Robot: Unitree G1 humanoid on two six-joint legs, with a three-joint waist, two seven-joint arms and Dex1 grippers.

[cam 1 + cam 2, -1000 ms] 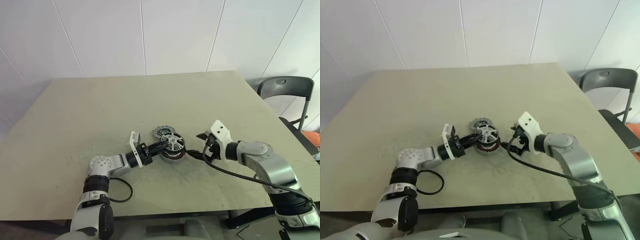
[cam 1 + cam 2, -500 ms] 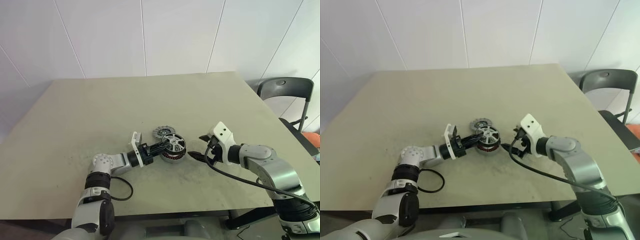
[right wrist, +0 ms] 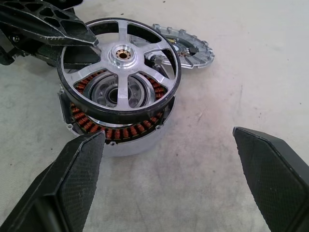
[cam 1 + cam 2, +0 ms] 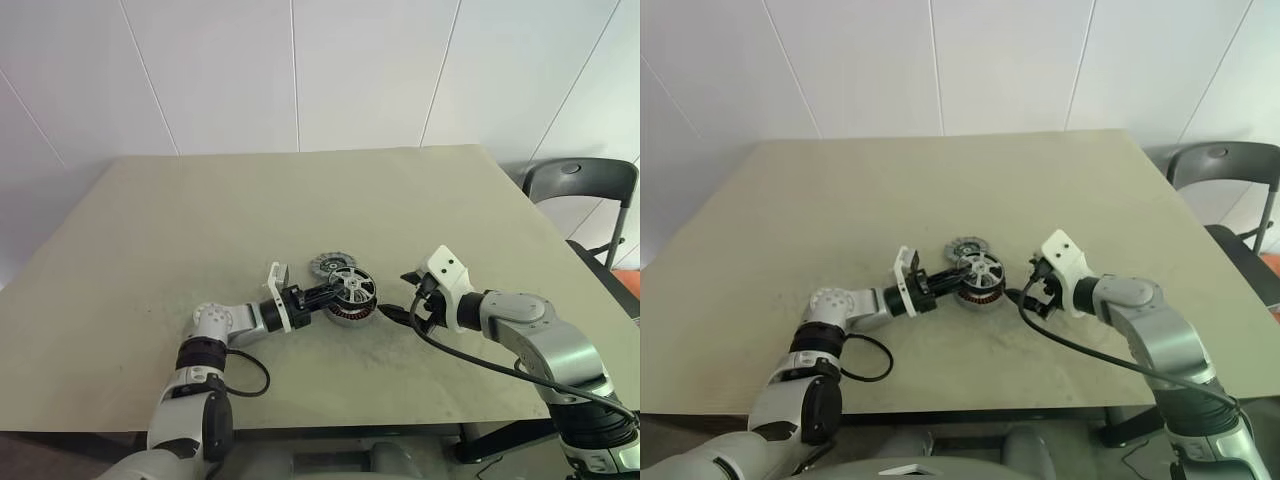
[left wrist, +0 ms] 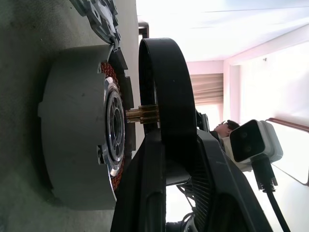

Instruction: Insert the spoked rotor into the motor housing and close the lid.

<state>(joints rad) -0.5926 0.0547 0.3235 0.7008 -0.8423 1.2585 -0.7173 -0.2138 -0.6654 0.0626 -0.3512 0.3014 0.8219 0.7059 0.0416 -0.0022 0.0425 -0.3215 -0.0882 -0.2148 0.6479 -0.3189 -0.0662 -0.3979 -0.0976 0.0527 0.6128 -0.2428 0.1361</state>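
Observation:
My left gripper [image 4: 335, 293] is shut on the black rim of the spoked rotor [image 3: 119, 70]. It holds the rotor just above the motor housing [image 3: 120, 137], slightly tilted. The housing's copper windings show under the rim. In the left wrist view a small gap separates the rotor [image 5: 161, 87] from the housing [image 5: 72, 135], and the rotor's brass shaft end points at the hub. The lid [image 4: 325, 264], a scalloped grey disc, lies flat on the table just behind the housing. My right gripper [image 4: 401, 296] stands open to the right of the housing, with nothing between its fingers [image 3: 79, 159].
All parts sit near the middle of a beige table [image 4: 150, 250]. A black cable [image 4: 250, 375] loops on the table by my left forearm. A dark chair [image 4: 580, 185] stands past the table's right edge.
The view has shifted a little. Both grippers and the held rotor keep their places.

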